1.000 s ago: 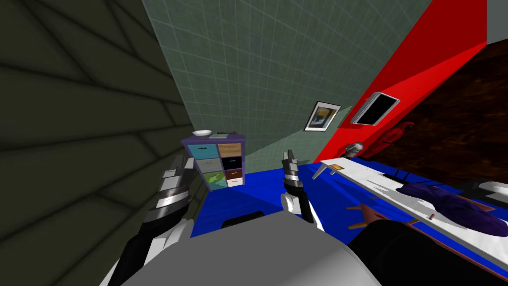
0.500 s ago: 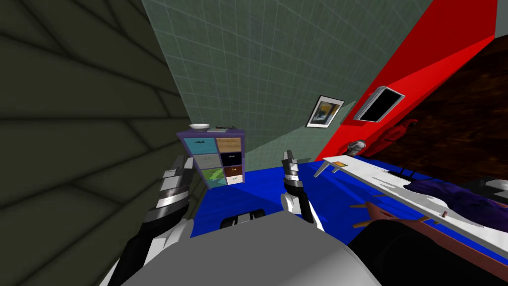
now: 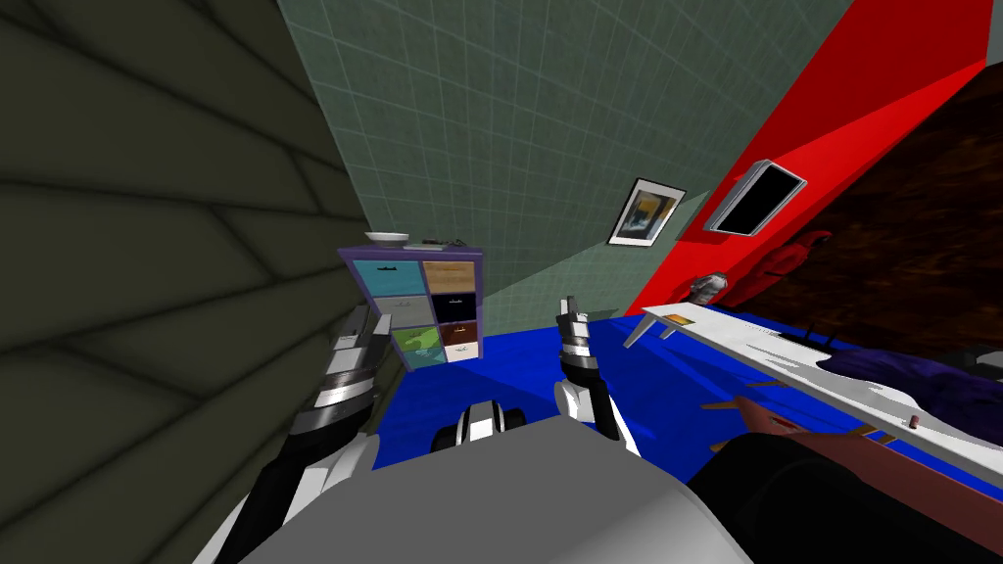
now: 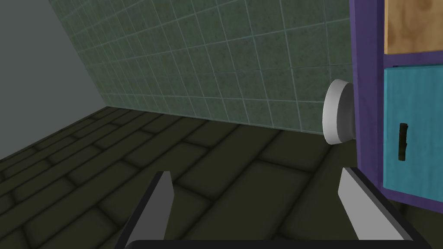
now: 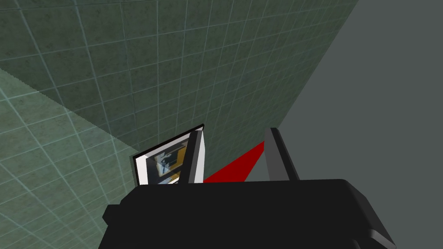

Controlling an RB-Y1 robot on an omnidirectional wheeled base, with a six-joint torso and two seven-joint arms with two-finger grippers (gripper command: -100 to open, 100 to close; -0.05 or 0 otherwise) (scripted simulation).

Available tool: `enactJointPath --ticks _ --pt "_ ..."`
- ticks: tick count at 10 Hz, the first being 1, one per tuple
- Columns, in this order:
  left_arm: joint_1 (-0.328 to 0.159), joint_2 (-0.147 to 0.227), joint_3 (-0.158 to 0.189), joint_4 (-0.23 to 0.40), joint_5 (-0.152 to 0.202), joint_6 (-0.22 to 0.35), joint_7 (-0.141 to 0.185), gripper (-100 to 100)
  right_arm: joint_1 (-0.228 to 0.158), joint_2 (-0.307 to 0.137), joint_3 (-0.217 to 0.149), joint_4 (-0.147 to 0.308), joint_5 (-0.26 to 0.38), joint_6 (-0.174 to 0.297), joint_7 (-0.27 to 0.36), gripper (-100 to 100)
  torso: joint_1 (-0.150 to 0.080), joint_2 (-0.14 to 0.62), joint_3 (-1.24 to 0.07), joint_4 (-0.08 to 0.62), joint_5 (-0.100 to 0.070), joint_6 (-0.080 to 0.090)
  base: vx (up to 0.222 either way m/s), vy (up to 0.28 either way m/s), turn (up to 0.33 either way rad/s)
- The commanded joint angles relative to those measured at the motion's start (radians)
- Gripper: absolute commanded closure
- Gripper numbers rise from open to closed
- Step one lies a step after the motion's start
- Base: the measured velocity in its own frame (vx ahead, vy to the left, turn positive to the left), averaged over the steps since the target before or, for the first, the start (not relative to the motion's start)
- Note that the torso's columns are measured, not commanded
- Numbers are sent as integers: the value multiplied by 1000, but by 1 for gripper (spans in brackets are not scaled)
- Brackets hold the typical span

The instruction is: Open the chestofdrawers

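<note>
The chest of drawers [image 3: 419, 305] stood on the blue floor [image 3: 529, 362] with its back to the green tiled wall [image 3: 509, 147] and one side close to the dark brick-patterned wall [image 3: 147, 245]. It had a purple frame holding two columns of differently coloured drawer fronts. As far as the head view showed, none of them was drawn out. A white bowl [image 4: 336, 111] rested on top of the chest, at the end above the teal drawer [image 4: 417, 108]. That drawer carried a small dark handle [image 4: 402, 142], and next to it in the same row was a wood-toned drawer [image 4: 411, 26].

The left gripper [image 4: 255, 173] was raised short of the chest, off the frame's edge on the teal-drawer side and apart from it. Its fingers were spread wide and held nothing. The right gripper [image 5: 235, 130] was raised farther from the chest, out past the wood-toned column. Its fingers were parted by a narrower gap and gripped nothing.
</note>
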Motion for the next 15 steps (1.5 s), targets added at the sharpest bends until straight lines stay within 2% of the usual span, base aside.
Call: enactJointPath --ticks 1,5,15 --pt "-11 30 3 53 -6 -14 -3 -100 0 0 0 0 0 0 0 0 0 2 0 1 0 0 75 -33 0" --pt "-37 52 12 152 -16 -35 -7 -100 0 0 0 0 0 0 0 0 1 3 1 2 0 0 89 -36 0" --pt "-97 63 35 387 -39 -84 -17 -100 0 0 0 0 0 0 0 0 1 4 1 2 0 0 89 -32 0"
